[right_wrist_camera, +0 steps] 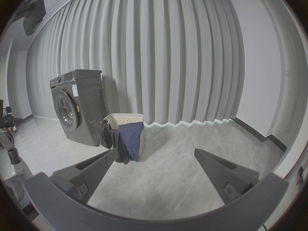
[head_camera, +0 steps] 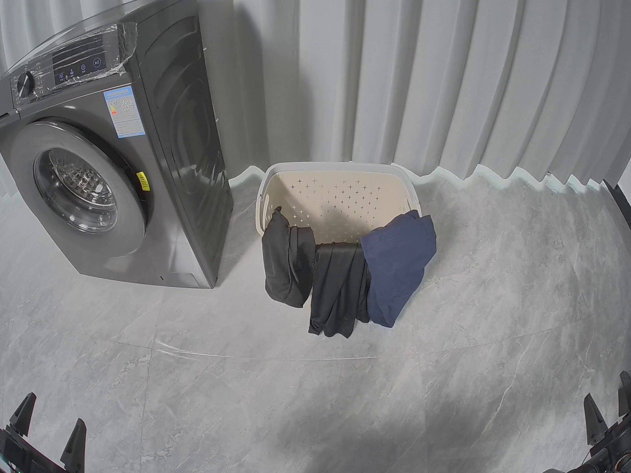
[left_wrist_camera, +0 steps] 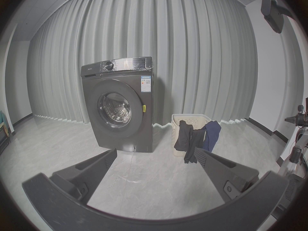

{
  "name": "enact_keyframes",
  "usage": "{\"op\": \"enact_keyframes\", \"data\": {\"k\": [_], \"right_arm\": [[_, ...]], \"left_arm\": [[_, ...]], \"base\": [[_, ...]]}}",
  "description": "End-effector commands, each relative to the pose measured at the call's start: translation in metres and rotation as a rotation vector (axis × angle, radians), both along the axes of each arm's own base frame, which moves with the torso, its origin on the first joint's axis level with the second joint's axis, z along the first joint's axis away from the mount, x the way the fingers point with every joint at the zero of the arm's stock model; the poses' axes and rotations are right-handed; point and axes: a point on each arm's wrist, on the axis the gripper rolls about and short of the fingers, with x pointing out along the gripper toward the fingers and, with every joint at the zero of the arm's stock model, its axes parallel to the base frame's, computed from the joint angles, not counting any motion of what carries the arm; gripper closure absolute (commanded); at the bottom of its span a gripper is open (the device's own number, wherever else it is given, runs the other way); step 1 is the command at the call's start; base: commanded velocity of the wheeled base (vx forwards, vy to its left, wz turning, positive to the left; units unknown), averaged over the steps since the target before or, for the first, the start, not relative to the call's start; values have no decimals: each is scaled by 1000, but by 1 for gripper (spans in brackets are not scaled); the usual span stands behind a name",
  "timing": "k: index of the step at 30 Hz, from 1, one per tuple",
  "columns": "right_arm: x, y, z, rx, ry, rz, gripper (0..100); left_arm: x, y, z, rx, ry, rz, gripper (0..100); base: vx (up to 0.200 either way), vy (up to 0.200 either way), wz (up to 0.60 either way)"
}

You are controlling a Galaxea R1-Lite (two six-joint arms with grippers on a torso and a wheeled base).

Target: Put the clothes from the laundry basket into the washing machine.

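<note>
Your laundry basket (head_camera: 338,169) sits on the floor at about 12 o'clock in the head view. Three clothes hang over its near rim: a dark grey piece (head_camera: 287,267), a black one (head_camera: 338,290) and a navy one (head_camera: 397,264). The washing machine (head_camera: 112,165) stands just beside it at 10 o'clock, door looking closed. Your left gripper (head_camera: 52,418) at 7 o'clock and right gripper (head_camera: 606,395) at 5 are both spread wide, holding nothing, well apart from the basket.

Head down; wrists low, forward; share laundry basket (head_camera: 342,202).
</note>
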Motion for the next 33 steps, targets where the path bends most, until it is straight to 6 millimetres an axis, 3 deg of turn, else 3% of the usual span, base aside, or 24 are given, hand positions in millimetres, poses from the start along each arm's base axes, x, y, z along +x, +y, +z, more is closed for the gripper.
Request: {"op": "enact_keyframes", "data": {"k": [1, 23, 33], "right_arm": [[0, 0, -5, -1, 0, 3, 0], [0, 0, -5, -1, 0, 3, 0], [0, 0, -5, 0, 0, 1, 0]], "left_arm": [[0, 0, -5, 0, -2, 0, 0], [0, 0, -5, 0, 0, 2, 0], [0, 0, -5, 0, 0, -1, 0]], "base": [[0, 0, 0], [191, 0, 0], [0, 0, 0]]}}
